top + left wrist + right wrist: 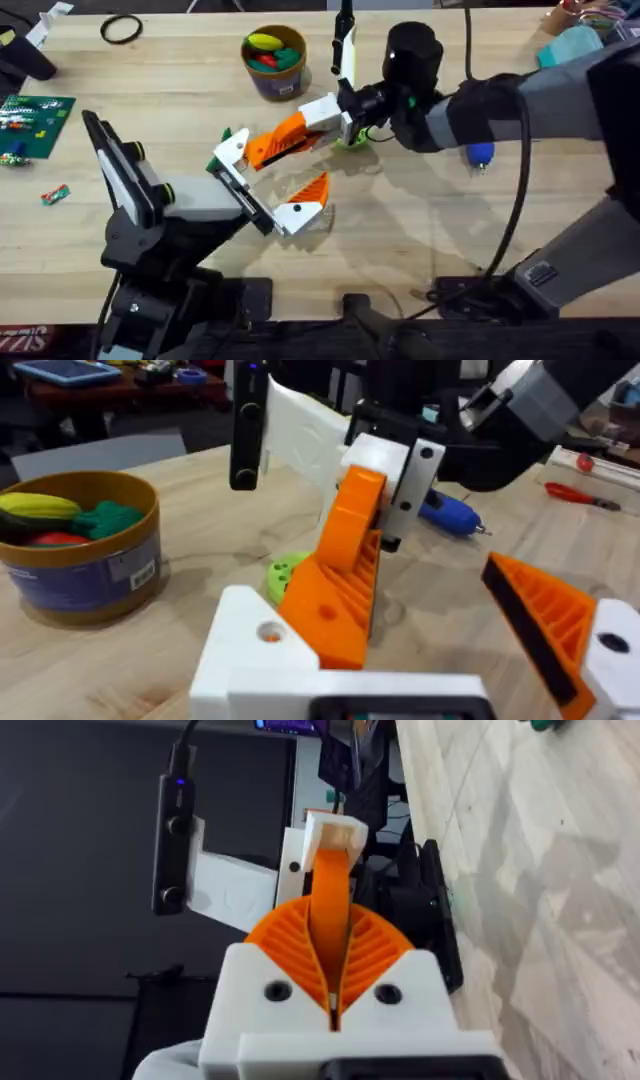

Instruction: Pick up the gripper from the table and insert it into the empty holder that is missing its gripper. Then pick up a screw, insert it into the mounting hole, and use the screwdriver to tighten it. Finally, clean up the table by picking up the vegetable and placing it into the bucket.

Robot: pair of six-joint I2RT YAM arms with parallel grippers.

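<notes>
Mid-table, right end effector [300, 135] clamps the gripper [275, 140] beside the holder [240, 175].

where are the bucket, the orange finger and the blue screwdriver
bucket [277, 80]: overhead view, on its labelled side.
orange finger [338, 585]: left wrist view, on its flat orange flank.
blue screwdriver [447, 515]: left wrist view, on its handle.
</notes>
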